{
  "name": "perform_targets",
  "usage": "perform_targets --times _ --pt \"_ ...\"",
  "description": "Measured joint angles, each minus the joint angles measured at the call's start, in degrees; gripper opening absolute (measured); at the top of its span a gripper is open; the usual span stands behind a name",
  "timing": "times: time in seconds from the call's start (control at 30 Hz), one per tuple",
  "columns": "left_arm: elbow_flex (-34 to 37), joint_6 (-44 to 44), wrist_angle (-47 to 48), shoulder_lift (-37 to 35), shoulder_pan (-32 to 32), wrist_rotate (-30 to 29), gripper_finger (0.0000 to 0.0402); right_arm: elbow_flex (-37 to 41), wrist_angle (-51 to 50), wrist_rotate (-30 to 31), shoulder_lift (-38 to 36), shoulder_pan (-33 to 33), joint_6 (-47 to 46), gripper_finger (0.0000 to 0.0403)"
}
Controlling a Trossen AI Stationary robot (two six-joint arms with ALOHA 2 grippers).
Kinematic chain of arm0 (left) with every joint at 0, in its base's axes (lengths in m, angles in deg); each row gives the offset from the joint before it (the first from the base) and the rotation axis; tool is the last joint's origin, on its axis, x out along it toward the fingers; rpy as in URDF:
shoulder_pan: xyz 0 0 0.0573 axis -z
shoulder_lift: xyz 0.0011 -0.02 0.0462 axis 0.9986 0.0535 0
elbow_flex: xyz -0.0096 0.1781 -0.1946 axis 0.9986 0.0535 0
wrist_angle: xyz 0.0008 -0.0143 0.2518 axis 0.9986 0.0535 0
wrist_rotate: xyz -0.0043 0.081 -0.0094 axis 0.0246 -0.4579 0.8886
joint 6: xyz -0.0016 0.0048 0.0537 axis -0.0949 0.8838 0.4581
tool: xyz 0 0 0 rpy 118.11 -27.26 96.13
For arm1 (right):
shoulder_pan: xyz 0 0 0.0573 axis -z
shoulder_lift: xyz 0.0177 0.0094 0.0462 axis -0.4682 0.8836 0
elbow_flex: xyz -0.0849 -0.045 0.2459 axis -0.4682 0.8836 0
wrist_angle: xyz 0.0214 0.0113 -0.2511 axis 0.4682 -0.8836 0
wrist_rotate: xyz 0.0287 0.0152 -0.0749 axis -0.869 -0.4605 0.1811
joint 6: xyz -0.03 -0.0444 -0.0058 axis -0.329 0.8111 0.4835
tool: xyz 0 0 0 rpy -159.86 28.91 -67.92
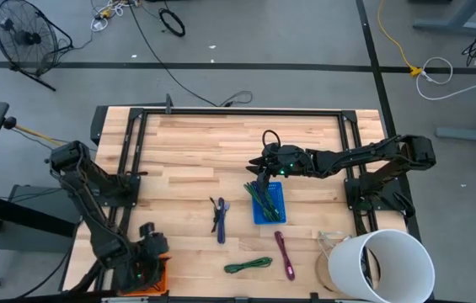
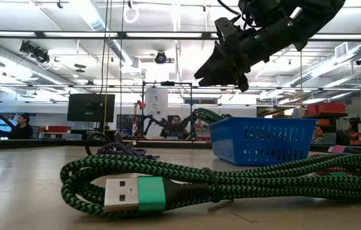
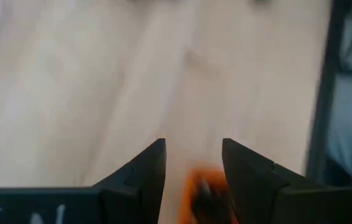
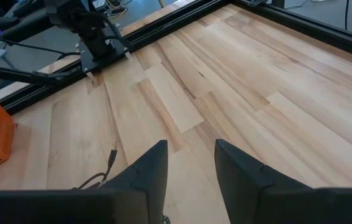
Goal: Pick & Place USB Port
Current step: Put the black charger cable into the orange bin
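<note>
While your right pincer (image 1: 260,175) hovers just above the far edge of the blue basket (image 1: 269,205), its fingers stand apart with nothing between them, so treat this as the moment between cables. A green braided cable already lies in the basket, spilling over its rim. Four more lie on the wooden surface (image 1: 195,151): a dark blue one (image 1: 219,219) and a black one beside the basket on the left arm's side, a green coil (image 1: 248,266) nearer the front edge, and a magenta one (image 1: 285,254) near the white bucket (image 1: 382,267).

For the next pick, I'd judge the blue cable the easiest reach. Lift clear of the basket wall before you swing across, or you may drag the stowed cable out. Come down over the middle of the bundle, not the plug end, with the fingers straddling the strands, so that the whole bundle rises together.

Your right arm is stretched nearly straight across the surface from its base, wrist tipped downward. Your left arm is folded back at its own front corner, its pincer (image 3: 191,180) open over an orange tray (image 1: 155,278), on the move.
</note>
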Motion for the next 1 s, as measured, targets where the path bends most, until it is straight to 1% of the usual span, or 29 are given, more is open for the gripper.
perform_targets --times 0.1,0.13,0.2,0.27,0.3,0.37,0.43,0.53,0.6,0.67,0.77,1.0 --pt "0.0 1.1 -0.7 0.0 -3.7 -7.6 0.0163 0.0 0.0 0.0 0.0 0.0 0.0 0.0132" --pt "0.0 1.0 -1.3 0.0 -5.0 -9.3 0.0163 0.0 0.0 0.0 0.0 0.0 0.0 0.0132" --pt "0.0 0.0 -3.4 0.0 -7.8 -11.7 0.0163 0.0 0.0 0.0 0.0 0.0 0.0 0.0132" --pt "0.0 -2.6 -6.7 0.4 -11.2 -11.8 0.0163 0.0 0.0 0.0 0.0 0.0 0.0 0.0132" --pt "0.0 -4.1 -8.4 0.9 -13.1 -10.4 0.0163 0.0 0.0 0.0 0.0 0.0 0.0 0.0132" --pt "0.0 -6.5 -11.3 1.9 -16.9 -5.4 0.0163 0.0 0.0 0.0 0.0 0.0 0.0 0.0132" --pt "0.0 -6.3 -14.8 3.6 -20.2 -0.1 0.0163 0.0 0.0 0.0 0.0 0.0 0.0 0.0132" --pt "0.0 -2.4 -17.5 5.6 -24.4 6.6 0.0163 0.0 0.0 0.0 0.0 0.0 0.0 0.0132" --pt "0.0 1.5 -18.0 6.6 -26.6 9.7 0.0163 0.0 0.0 0.0 0.0 0.0 0.0 0.0132" --pt "0.0 5.3 -18.2 7.1 -28.5 11.8 0.0163 0.0 0.0 0.0 0.0 0.0 0.0 0.0132" --pt "0.0 8.7 -17.9 7.1 -30.6 14.0 0.0163 0.0 0.0 0.0 0.0 0.0 0.0 0.0132" --pt "0.0 8.5 -17.9 7.1 -33.1 15.5 0.0163 0.0 0.0 0.0 0.0 0.0 0.2 0.0132"
